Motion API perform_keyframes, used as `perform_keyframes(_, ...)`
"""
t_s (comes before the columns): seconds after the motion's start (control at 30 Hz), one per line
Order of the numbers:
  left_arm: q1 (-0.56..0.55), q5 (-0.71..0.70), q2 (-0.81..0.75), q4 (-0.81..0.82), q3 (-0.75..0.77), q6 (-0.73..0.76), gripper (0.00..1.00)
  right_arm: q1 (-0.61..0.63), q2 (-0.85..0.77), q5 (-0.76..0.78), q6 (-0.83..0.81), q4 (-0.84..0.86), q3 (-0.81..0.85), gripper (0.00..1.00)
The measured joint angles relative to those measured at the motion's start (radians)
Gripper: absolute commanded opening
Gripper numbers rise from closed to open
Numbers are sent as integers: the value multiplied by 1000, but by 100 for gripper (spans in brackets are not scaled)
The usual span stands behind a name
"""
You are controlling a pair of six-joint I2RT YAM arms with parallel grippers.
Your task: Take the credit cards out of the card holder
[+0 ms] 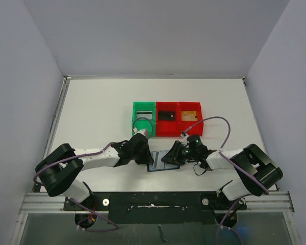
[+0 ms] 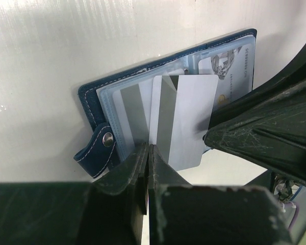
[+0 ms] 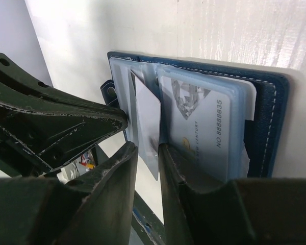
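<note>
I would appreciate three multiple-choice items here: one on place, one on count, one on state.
1. Where does the card holder lie? A in a bin; B on the table; C on an arm.
2. How many bins are red? A one; B three; C two.
3. The left gripper is: A shut on the silver-grey card; B wide open; C shut on a bin.
Answers: B, it lies open on the tabletop; C, two red bins stand beside one green bin; A, its fingers pinch the card's edge.

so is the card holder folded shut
No, the card holder lies open, inner pockets showing and a silver-grey card sticking out of one.
</note>
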Motion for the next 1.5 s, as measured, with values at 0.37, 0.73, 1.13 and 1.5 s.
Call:
perform_keyframes(0.37,-1,0,0,18,-10,-7,0,13,-6,36,63,158,-86,30)
perform_keyframes(0.73,-1,3,0,29,-15,-8,0,64,-55,146,109,150,-103,31)
perform_keyframes(1.13,-1,3,0,44,-24,-20,0,110,-93,242,153,51,-84,31)
perform_keyframes(1.5,-1,5,-1,60,-32,-30,0,148,-118,293,180,-97,-40,23)
